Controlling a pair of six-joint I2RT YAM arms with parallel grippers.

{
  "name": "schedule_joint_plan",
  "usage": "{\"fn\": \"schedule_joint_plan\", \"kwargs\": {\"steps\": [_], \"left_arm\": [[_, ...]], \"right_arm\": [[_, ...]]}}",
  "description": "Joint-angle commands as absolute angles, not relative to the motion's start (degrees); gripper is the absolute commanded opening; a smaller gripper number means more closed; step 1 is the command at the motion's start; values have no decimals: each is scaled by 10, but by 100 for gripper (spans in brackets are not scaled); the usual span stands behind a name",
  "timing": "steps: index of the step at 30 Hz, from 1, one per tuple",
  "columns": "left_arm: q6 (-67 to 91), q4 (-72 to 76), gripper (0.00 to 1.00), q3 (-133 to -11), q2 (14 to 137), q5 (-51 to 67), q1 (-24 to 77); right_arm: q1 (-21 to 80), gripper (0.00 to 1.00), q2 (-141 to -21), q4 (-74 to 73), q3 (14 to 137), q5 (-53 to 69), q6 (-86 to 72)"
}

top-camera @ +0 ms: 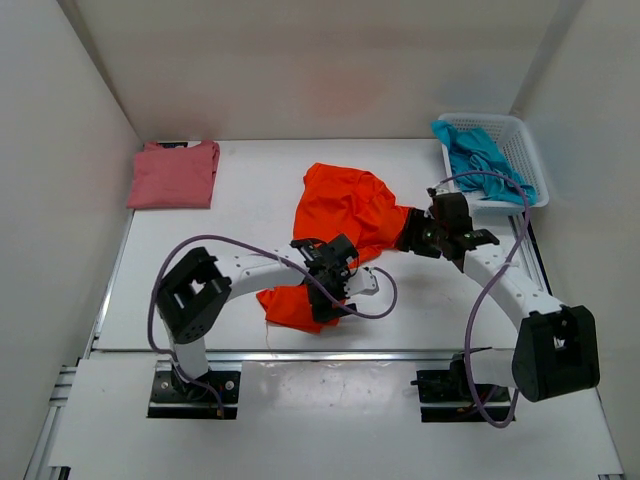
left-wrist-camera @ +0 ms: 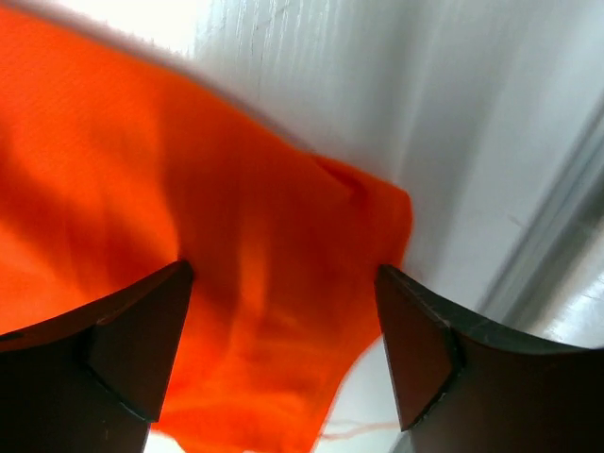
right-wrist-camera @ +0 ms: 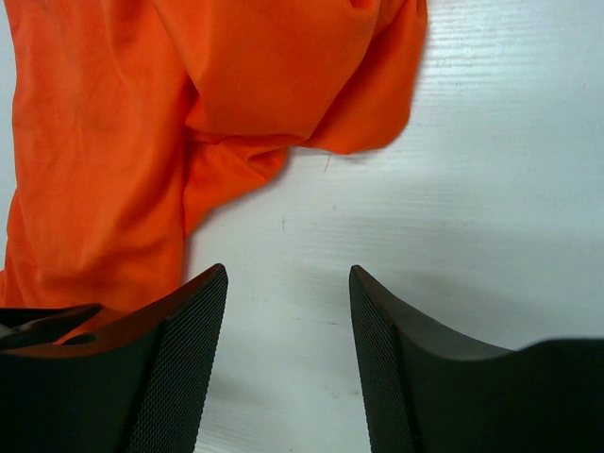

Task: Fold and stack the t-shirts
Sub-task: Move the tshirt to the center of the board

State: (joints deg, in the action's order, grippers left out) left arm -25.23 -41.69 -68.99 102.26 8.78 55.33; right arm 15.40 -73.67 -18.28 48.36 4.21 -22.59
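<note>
The orange t-shirt (top-camera: 345, 205) lies crumpled mid-table, one end trailing toward the near edge. My left gripper (top-camera: 333, 295) hangs open over that near end; in the left wrist view the orange cloth (left-wrist-camera: 142, 170) fills the space between and below the spread fingers of the left gripper (left-wrist-camera: 283, 283). My right gripper (top-camera: 408, 236) is open at the shirt's right edge, with bare table between the fingers of the right gripper (right-wrist-camera: 288, 278) and the orange cloth (right-wrist-camera: 94, 142) ahead and to the left. A folded pink t-shirt (top-camera: 172, 173) lies at the back left. The teal t-shirt (top-camera: 480, 155) is bunched in the basket.
The white lattice basket (top-camera: 528, 160) stands at the back right corner. White walls close in the table (top-camera: 250, 210) on the left, back and right. A metal rail (left-wrist-camera: 557, 245) runs along the near edge beside the left gripper.
</note>
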Motion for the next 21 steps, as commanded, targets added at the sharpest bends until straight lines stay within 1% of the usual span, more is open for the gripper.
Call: {"fn": "schedule_joint_plan", "kwargs": {"steps": [1, 2, 3, 4, 5, 6, 8, 9, 10, 11, 13, 15, 18, 20, 21], "left_arm": [[-238, -377, 86, -691, 1037, 47, 557], [-235, -364, 77, -686, 1041, 37, 552], [-229, -360, 72, -683, 1043, 33, 548], [-232, -358, 65, -675, 1039, 30, 543], [-236, -361, 55, -669, 1042, 22, 541], [-238, -366, 49, -672, 1041, 25, 538], [-236, -370, 16, -676, 1041, 29, 527], [-230, -378, 11, -679, 1041, 33, 523], [-228, -381, 3, -683, 1035, 36, 516], [-225, -393, 0, -692, 1029, 41, 508], [-213, -405, 0, -714, 1014, 55, 494], [-200, -415, 0, -749, 999, 78, 477], [-197, -440, 2, -785, 976, 112, 448], [-199, -450, 3, -790, 963, 132, 440], [-195, -455, 2, -783, 959, 139, 432]], "right_arm": [[147, 61, -715, -156, 463, 40, -250], [147, 62, -717, -153, 461, 42, -250], [144, 63, -721, -151, 460, 43, -250], [142, 63, -725, -155, 458, 43, -250], [142, 64, -736, -143, 459, 48, -249], [144, 66, -739, -136, 462, 48, -248], [143, 67, -762, -128, 472, 55, -238], [145, 68, -783, -127, 483, 53, -233], [142, 69, -804, -127, 498, 54, -228], [140, 70, -830, -134, 513, 52, -226], [137, 72, -871, -132, 546, 62, -218], [132, 81, -907, -138, 576, 59, -214], [127, 89, -963, -145, 620, 73, -207], [130, 89, -1001, -146, 650, 74, -199], [134, 87, -1009, -145, 656, 77, -194]]}}
